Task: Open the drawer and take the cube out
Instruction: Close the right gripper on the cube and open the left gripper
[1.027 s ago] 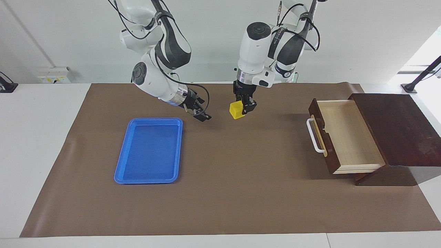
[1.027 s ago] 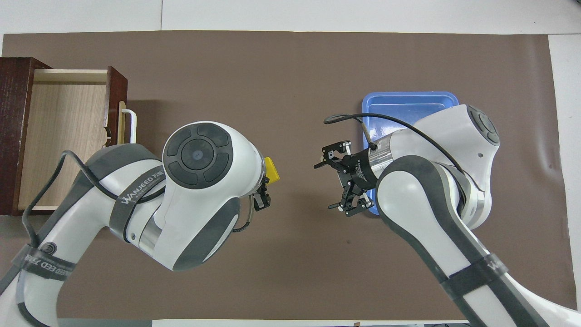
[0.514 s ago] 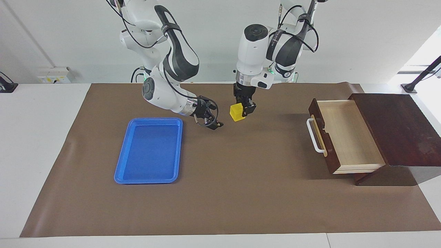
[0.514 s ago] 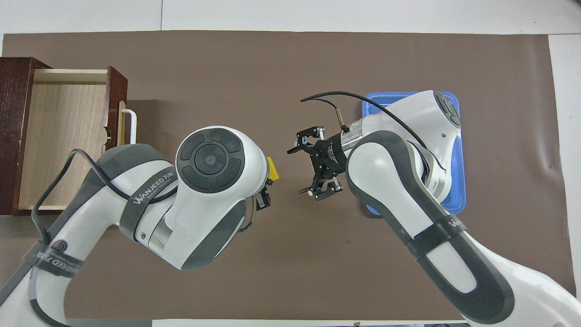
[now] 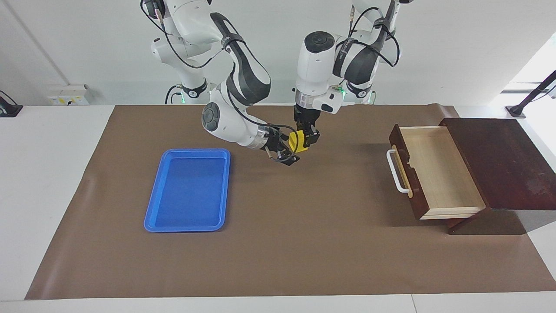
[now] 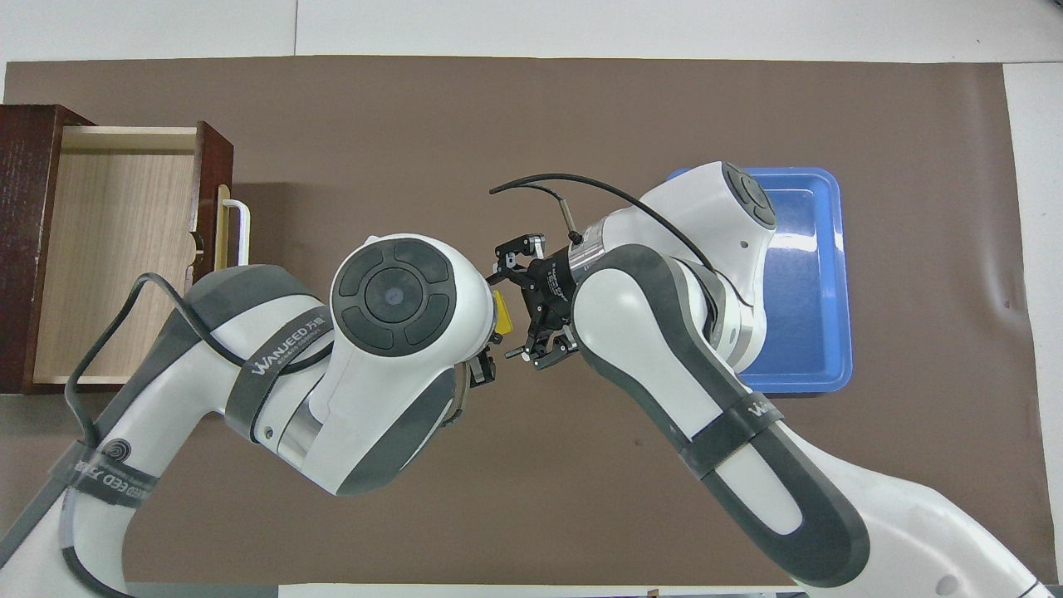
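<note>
Left gripper (image 5: 306,135) is hanging over the middle of the brown mat (image 5: 304,243), fingers clenched on the yellow cube (image 5: 297,141), which is being held clear of the table. Right gripper (image 5: 286,153) is hanging aslant just beside the cube, fingers spread, reaching around it from the blue tray's (image 5: 187,190) side. The drawer (image 5: 434,171) is standing pulled out of its dark wooden box (image 5: 504,165) at the left arm's end, pale interior showing bare, white handle (image 5: 396,171) facing the tray.
</note>
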Controlling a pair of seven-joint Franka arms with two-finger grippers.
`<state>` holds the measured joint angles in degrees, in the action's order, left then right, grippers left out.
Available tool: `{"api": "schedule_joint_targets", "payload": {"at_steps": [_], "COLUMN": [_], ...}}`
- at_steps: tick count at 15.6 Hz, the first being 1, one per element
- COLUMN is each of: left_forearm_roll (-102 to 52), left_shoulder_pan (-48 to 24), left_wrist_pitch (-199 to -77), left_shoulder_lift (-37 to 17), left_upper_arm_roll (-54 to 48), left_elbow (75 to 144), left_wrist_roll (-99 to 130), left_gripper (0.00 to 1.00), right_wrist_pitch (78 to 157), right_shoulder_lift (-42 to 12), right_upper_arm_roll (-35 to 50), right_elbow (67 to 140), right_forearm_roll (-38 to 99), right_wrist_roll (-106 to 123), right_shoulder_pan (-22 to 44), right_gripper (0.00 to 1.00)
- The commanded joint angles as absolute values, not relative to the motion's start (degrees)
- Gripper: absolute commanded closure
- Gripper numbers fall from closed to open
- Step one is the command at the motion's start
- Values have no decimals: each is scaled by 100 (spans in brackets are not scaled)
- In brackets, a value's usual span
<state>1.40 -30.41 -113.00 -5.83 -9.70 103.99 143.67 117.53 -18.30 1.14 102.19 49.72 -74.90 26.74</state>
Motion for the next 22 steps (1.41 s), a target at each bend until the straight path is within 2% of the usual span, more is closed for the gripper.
{"api": "schedule_joint_targets", "payload": {"at_steps": [1,13,22], "left_forearm_roll": [229,229,229], "left_shoulder_pan": [-3103,-3103,-3103], "left_wrist_pitch": [-11408,-11364,-11355], "left_shoulder_lift": [-510,-510,-510], "left_upper_arm_roll": [-923,-923,-923], "left_elbow": [10521,10521,10521], "left_wrist_roll": [14309,14300,14309], "left_gripper": [100,100,100], "right_wrist_pitch": [11804,11804,11804], "right_shoulder_lift": [-1846,-1564,-1529], "right_upper_arm_roll": [114,105,97], "right_elbow": [10178,10353,10450], "right_forearm_roll": [5045,5036,5036], "right_wrist_roll": [-7585,-7682,-7708], "right_shoulder_pan": [2794,2821,2804], "right_gripper": [0,0,5]}}
